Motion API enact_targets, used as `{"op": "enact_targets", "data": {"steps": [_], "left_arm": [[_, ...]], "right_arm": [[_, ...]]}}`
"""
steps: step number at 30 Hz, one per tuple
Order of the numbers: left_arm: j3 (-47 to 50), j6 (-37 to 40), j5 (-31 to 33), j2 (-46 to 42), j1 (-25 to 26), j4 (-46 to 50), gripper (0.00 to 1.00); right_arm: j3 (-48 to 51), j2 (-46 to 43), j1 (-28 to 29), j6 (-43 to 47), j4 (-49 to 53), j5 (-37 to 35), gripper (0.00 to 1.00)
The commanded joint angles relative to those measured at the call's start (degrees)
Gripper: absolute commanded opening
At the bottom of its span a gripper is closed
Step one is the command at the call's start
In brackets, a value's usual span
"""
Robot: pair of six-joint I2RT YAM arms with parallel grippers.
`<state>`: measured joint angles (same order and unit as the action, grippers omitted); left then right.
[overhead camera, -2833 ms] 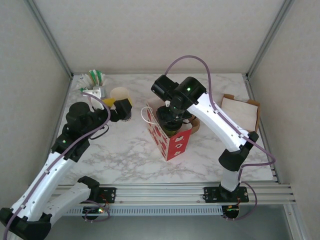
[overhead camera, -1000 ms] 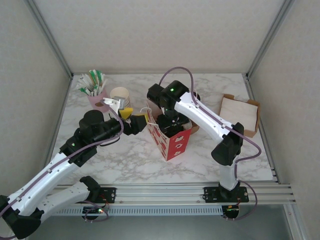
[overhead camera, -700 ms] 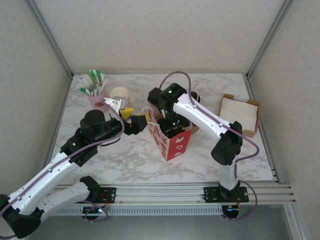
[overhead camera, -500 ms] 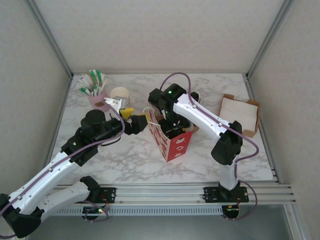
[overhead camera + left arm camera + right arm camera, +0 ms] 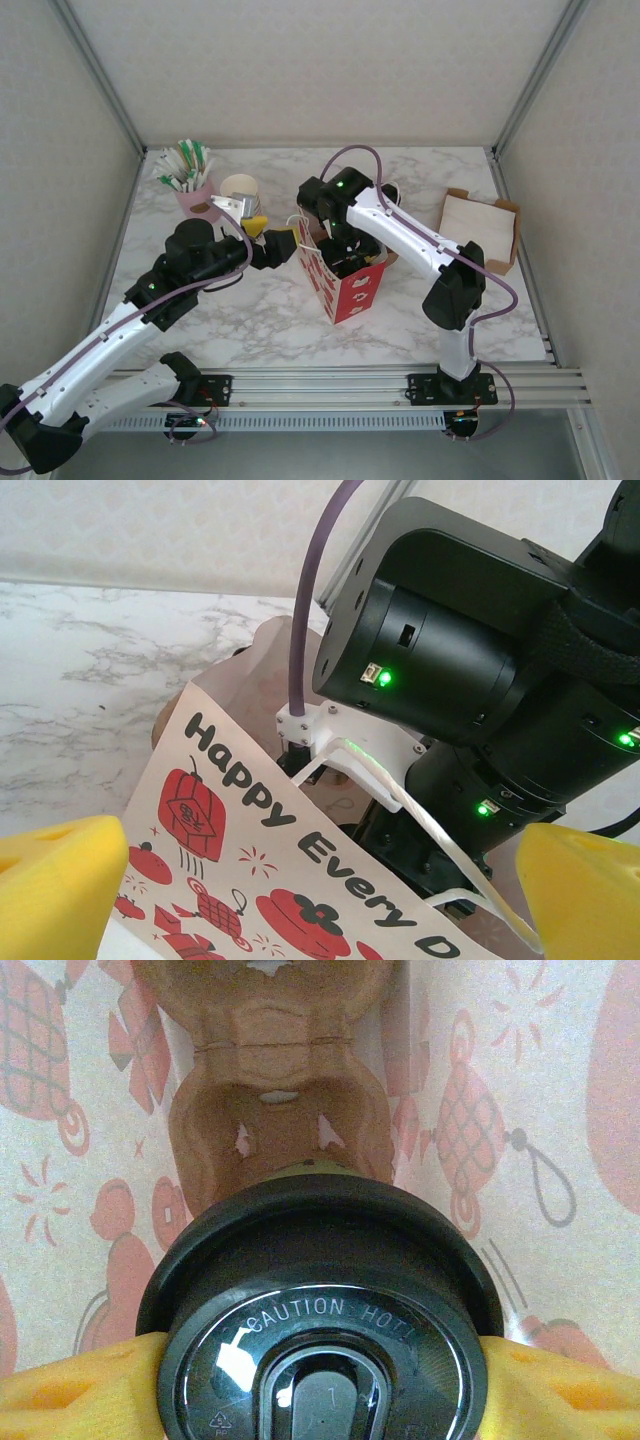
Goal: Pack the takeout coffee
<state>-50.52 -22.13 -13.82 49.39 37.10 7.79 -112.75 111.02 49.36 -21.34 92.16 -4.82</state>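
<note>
- Two yellow fingers (image 5: 60, 1400) of the right gripper (image 5: 320, 1385) pinch the takeout coffee (image 5: 320, 1280), one pressed against each side of its black lid.
- The cup hangs between them inside the red paper bag (image 5: 250, 870). Just beyond the fingertips lies a brown cardboard carrier (image 5: 280, 1110).
- The left gripper (image 5: 320, 895) is spread wide. The bag's printed wall and white handle (image 5: 380, 780) lie between its fingers; whether either finger touches the bag cannot be told.

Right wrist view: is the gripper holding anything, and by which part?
The right gripper holds the takeout coffee, one yellow finger on each side near its top.
</note>
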Motion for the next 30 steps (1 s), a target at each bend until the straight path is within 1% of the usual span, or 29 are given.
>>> {"op": "enact_targets", "data": {"steps": [1,11,17,30], "left_arm": [[0.60,-0.52,0.64,-0.20,0.69,0.19,1.00],[0.94,-0.52,0.83,-0.67,0.84,0.32,1.00],[1.57,-0.69,-1.02,-1.05,1.06,-0.65,1.00],[1.41,-0.81,0.12,-1.33,1.39,0.14,1.00]], "right_arm": [[0.81,-0.97,-0.58,0.74,2.46,0.05,0.74],[3.14,-1.90,-0.77,0.40,-0.86,-0.36,0.73],[4.45,-2.46,-0.88,0.45,-3.31,0.02,0.74],[5.60,-3.30,-0.93,0.23,-4.97,-0.34,0.73]]}}
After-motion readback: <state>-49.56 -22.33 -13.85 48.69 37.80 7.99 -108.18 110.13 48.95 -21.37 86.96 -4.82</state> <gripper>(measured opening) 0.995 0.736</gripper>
